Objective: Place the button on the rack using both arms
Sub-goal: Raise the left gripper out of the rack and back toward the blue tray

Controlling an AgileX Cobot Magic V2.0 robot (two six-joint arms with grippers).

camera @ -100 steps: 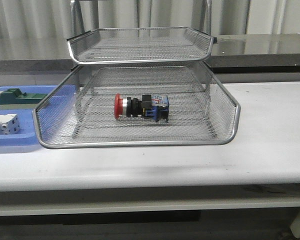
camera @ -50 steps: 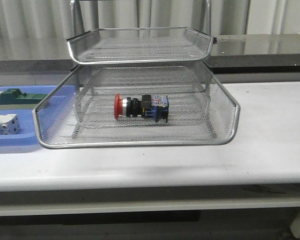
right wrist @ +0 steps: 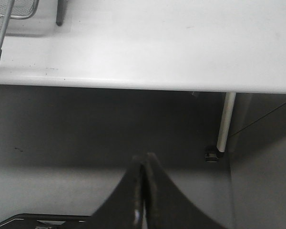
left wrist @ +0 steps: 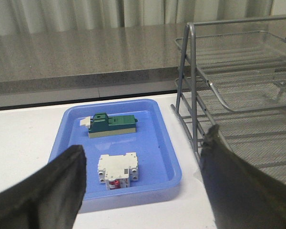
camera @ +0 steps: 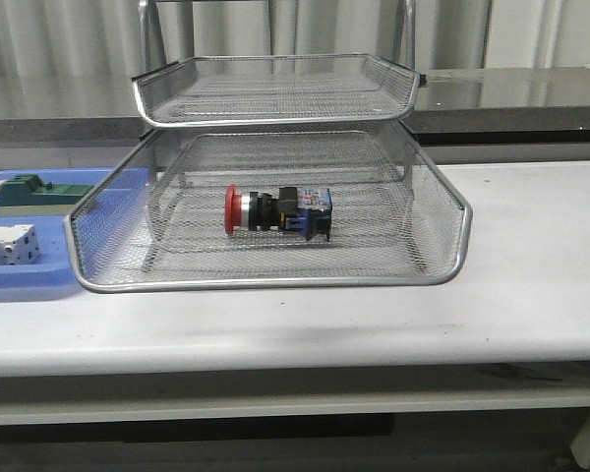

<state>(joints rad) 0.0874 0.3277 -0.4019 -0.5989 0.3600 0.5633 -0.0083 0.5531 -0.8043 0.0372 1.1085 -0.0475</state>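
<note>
button (camera: 277, 211) lying on its side in bottom tier of rack (camera: 428, 211), red head leftward | no legible writing on it | left gripper (left wrist: 143, 181) spread wide facing blue tray (left wrist: 167, 157), well short of it | right gripper (right wrist: 144, 191) pressed together, off the surface (right wrist: 181, 43) edge

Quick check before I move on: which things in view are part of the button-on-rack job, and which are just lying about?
Part of the job:
- button, lying on its side in the rack's lower tier
- rack
- left gripper, open and empty
- right gripper, shut and empty

Just lying about:
- blue tray
- green block in the tray
- white block in the tray
</note>
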